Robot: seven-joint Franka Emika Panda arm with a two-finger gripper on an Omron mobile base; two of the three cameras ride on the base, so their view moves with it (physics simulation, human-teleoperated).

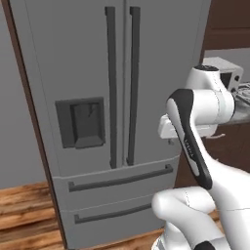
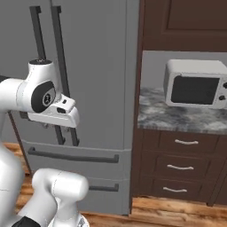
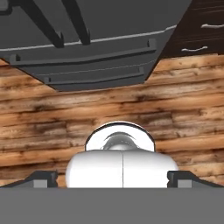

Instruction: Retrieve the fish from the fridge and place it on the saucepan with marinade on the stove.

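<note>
Left base view: tall grey French-door fridge [image 1: 97, 122] shut, fish presumably inside, unseen. Fingers [image 3: 112, 178] spread wide, empty, aimed down at wooden floor [image 3: 52, 113]; dark vertical door handles [image 1: 122, 88] lie ahead, above hand.

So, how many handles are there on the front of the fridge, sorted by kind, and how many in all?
Upright door handles on the fridge: 2
Flat drawer handles: 2
Total: 4
</note>
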